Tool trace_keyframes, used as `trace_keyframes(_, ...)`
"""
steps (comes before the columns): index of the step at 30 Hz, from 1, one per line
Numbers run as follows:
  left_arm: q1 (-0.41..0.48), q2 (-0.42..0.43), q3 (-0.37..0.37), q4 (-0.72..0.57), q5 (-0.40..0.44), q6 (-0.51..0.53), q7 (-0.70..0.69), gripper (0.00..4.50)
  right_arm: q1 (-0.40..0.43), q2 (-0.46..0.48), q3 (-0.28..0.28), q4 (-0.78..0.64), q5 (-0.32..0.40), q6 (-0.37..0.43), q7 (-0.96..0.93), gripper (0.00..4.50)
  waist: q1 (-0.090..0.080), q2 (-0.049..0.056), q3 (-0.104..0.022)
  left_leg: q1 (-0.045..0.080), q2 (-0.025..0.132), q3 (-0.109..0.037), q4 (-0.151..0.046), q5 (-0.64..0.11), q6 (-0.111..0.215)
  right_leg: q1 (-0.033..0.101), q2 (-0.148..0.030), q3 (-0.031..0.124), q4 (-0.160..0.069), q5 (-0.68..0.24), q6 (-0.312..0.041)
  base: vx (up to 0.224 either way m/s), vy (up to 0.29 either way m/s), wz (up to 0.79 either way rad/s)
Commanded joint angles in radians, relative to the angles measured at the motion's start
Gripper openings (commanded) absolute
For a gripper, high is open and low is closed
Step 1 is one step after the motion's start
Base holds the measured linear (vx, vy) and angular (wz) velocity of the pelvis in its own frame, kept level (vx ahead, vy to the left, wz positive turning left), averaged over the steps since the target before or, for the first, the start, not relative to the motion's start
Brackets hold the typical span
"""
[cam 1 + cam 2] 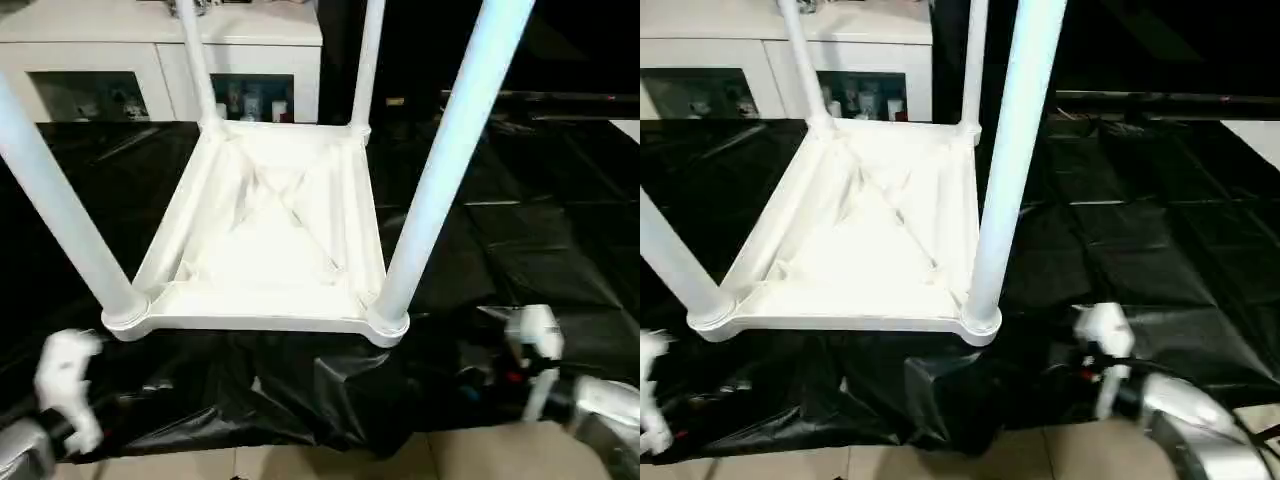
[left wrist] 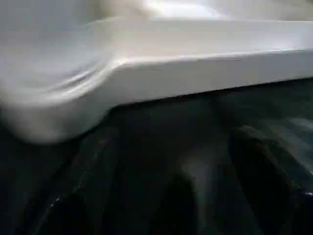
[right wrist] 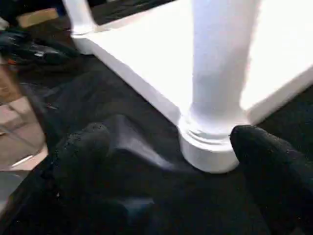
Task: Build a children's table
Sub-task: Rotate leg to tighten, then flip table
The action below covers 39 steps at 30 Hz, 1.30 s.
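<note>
Both grippers, left (image 1: 65, 385) and right (image 3: 161, 161), are hanging below the tabletop (image 1: 265, 230), right jaws released, left unclear. Tabletop is lying inverted on black sheeting (image 1: 520, 240), long axis toward the cabinet (image 1: 120, 50), legs (image 1: 450, 160) pointing upward.

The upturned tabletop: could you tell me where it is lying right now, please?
The tabletop lies upside down on the black sheet, centred ahead of the robot, in front of the white cabinet, with all four legs standing in its corner sockets.
</note>
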Motion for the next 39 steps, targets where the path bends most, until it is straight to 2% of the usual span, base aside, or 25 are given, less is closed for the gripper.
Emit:
trace_keyframes(1, 0.014, -0.002, 0.025, -0.010, -0.010, -0.014, 0.022, 4.23, -0.024, 0.006, 0.004, -0.005, -0.005, 0.009, 0.005, 4.50, 0.004, 0.014, -0.030, 0.007, 0.059, -0.023, -0.103, -0.438, 0.008, 0.012, -0.054, 0.039, -0.078, -0.363, -0.131, 0.000, 0.000, 0.00)
trace_keyframes(2, 0.018, -0.006, 0.037, -0.011, -0.012, -0.023, 0.036, 4.25, -0.036, 0.015, 0.009, 0.003, -0.003, 0.009, 0.004, 4.50, 0.004, 0.013, -0.030, 0.005, 0.058, -0.022, -0.104, -0.442, 0.009, 0.014, -0.053, 0.039, -0.076, -0.350, -0.137, 0.000, 0.000, 0.00)
trace_keyframes(6, -0.009, -0.007, 0.067, -0.002, -0.027, -0.026, 0.058, 4.40, -0.066, 0.030, 0.030, 0.029, -0.002, 0.005, 0.006, 4.50, 0.011, 0.012, -0.030, 0.013, 0.057, -0.020, -0.102, -0.453, 0.003, 0.012, -0.053, 0.039, -0.078, -0.362, -0.140, 0.000, 0.000, 0.00)
trace_keyframes(10, -0.068, -0.010, 0.077, 0.023, -0.042, -0.019, 0.065, 4.40, -0.091, 0.042, 0.048, 0.059, -0.016, -0.009, 0.009, 4.50, 0.013, 0.014, -0.031, 0.011, 0.055, -0.022, -0.103, -0.451, -0.009, 0.016, -0.054, 0.037, -0.076, -0.374, -0.132, 0.000, 0.000, 0.00)
trace_keyframes(12, -0.135, -0.026, 0.059, 0.028, -0.033, -0.023, 0.094, 4.40, -0.113, 0.046, 0.060, 0.081, -0.019, -0.012, 0.023, 4.50, 0.011, 0.017, -0.031, 0.010, 0.054, -0.024, -0.103, -0.451, -0.015, 0.019, -0.054, 0.036, -0.074, -0.373, -0.132, 0.000, 0.000, 0.00)
trace_keyframes(14, -0.163, -0.033, 0.051, 0.017, -0.023, -0.028, 0.126, 4.40, -0.125, 0.045, 0.067, 0.091, -0.022, -0.012, 0.035, 4.50, 0.011, 0.012, -0.034, 0.014, 0.056, -0.021, -0.100, -0.441, -0.015, 0.017, -0.053, 0.037, -0.072, -0.345, -0.144, 0.000, 0.000, 0.00)
trace_keyframes(16, -0.163, -0.033, 0.057, 0.006, -0.029, -0.027, 0.135, 4.40, -0.128, 0.047, 0.066, 0.094, -0.023, -0.012, 0.035, 4.50, 0.013, 0.009, -0.035, 0.010, 0.057, -0.021, -0.101, -0.420, -0.007, 0.022, -0.056, 0.038, -0.070, -0.344, -0.146, 0.000, 0.000, 0.00)
trace_keyframes(18, -0.165, -0.025, 0.074, -0.004, -0.024, -0.028, 0.154, 4.40, -0.132, 0.055, 0.058, 0.105, -0.025, -0.022, 0.022, 4.50, 0.014, 0.005, -0.036, 0.009, 0.056, -0.019, -0.099, -0.413, -0.003, 0.022, -0.056, 0.038, -0.071, -0.348, -0.146, 0.000, 0.000, 0.00)
trace_keyframes(21, -0.190, -0.015, 0.085, 0.006, -0.017, -0.021, 0.164, 4.40, -0.134, 0.064, 0.054, 0.123, -0.026, -0.035, 0.012, 4.50, 0.015, 0.008, -0.039, 0.008, 0.057, -0.018, -0.099, -0.390, 0.001, 0.023, -0.054, 0.037, -0.068, -0.314, -0.152, 0.000, 0.000, 0.00)
trace_keyframes(26, -0.251, -0.017, 0.092, 0.026, -0.029, -0.015, 0.178, 4.40, -0.128, 0.069, 0.048, 0.131, -0.027, -0.046, 0.010, 4.50, 0.017, 0.011, -0.038, 0.012, 0.056, -0.018, -0.098, -0.399, -0.003, 0.021, -0.053, 0.036, -0.068, -0.321, -0.155, 0.000, 0.000, 0.00)
trace_keyframes(28, -0.279, -0.019, 0.082, 0.042, -0.034, -0.017, 0.177, 4.40, -0.128, 0.071, 0.046, 0.130, -0.025, -0.045, 0.009, 4.50, 0.018, 0.009, -0.039, 0.011, 0.054, -0.017, -0.097, -0.388, -0.003, 0.022, -0.054, 0.036, -0.068, -0.327, -0.154, 0.000, 0.000, 0.00)
trace_keyframes(29, -0.323, -0.026, 0.058, 0.067, -0.032, -0.026, 0.178, 4.40, -0.127, 0.072, 0.047, 0.129, -0.024, -0.044, 0.011, 4.50, 0.018, 0.008, -0.040, 0.010, 0.055, -0.017, -0.098, -0.384, -0.002, 0.022, -0.055, 0.036, -0.067, -0.322, -0.154, 0.000, 0.000, 0.00)
trace_keyframes(30, -0.346, -0.031, 0.045, 0.081, -0.029, -0.029, 0.178, 4.40, -0.126, 0.073, 0.051, 0.127, -0.023, -0.041, 0.014, 4.50, 0.020, 0.014, -0.041, 0.012, 0.055, -0.017, -0.097, -0.375, -0.003, 0.022, -0.055, 0.036, -0.066, -0.304, -0.159, 0.000, 0.000, 0.00)
trace_keyframes(32, -0.383, -0.047, 0.011, 0.099, -0.017, -0.026, 0.183, 4.40, -0.120, 0.070, 0.058, 0.114, -0.011, -0.031, 0.027, 4.50, 0.020, 0.012, -0.041, 0.009, 0.054, -0.016, -0.098, -0.363, -0.002, 0.026, -0.054, 0.036, -0.064, -0.283, -0.162, 0.000, 0.000, 0.00)
trace_keyframes(33, -0.386, -0.050, 0.007, 0.100, -0.016, -0.022, 0.186, 4.40, -0.118, 0.069, 0.059, 0.111, -0.008, -0.029, 0.029, 4.50, 0.022, 0.012, -0.043, 0.012, 0.055, -0.016, -0.096, -0.362, -0.003, 0.024, -0.054, 0.035, -0.064, -0.278, -0.163, 0.000, 0.000, 0.00)
trace_keyframes(34, -0.389, -0.053, -0.009, 0.099, 0.002, -0.017, 0.197, 4.40, -0.111, 0.067, 0.059, 0.102, -0.004, -0.029, 0.031, 4.50, 0.024, 0.016, -0.043, 0.010, 0.056, -0.017, -0.097, -0.354, -0.003, 0.027, -0.055, 0.035, -0.060, -0.257, -0.172, 0.000, 0.000, 0.00)
trace_keyframes(38, -0.375, -0.070, -0.027, 0.057, 0.007, 0.023, 0.226, 4.40, -0.096, 0.065, 0.053, 0.098, -0.017, -0.049, 0.017, 4.50, 0.026, 0.012, -0.043, 0.009, 0.057, -0.015, -0.096, -0.356, 0.004, 0.027, -0.057, 0.035, -0.063, -0.280, -0.173, 0.000, 0.000, 0.00)
trace_keyframes(39, -0.370, -0.073, -0.034, 0.044, 0.014, 0.029, 0.235, 4.25, -0.092, 0.064, 0.051, 0.097, -0.025, -0.059, 0.011, 4.50, 0.029, 0.012, -0.042, 0.009, 0.058, -0.015, -0.096, -0.357, 0.001, 0.027, -0.058, 0.035, -0.065, -0.292, -0.170, 0.000, 0.000, 0.00)
